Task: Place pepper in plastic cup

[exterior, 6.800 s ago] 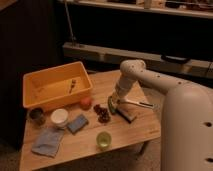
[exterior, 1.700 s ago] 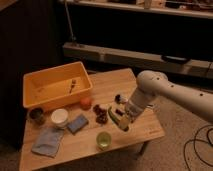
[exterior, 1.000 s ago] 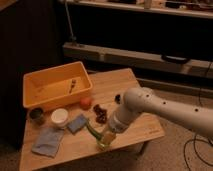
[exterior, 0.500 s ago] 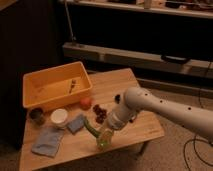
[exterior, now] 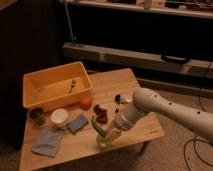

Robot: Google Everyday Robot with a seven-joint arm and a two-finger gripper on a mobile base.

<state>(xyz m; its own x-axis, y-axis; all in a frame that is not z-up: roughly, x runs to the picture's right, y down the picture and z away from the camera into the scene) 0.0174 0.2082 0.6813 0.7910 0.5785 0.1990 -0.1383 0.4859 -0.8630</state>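
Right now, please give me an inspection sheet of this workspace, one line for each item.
Surface: small wooden table, light top.
Job's things: pepper tilted, its lower end at the plastic cup near the front edge; whether it is released cannot be told.
Clutter: orange bin, orange fruit, grape cluster, white tub, dark cup, blue sponge, grey-blue cloth.
Grippers: tool right above the plastic cup, beside the pepper.
Cables: a dark cable on the floor at right.
Surroundings: dark shelving behind the table.
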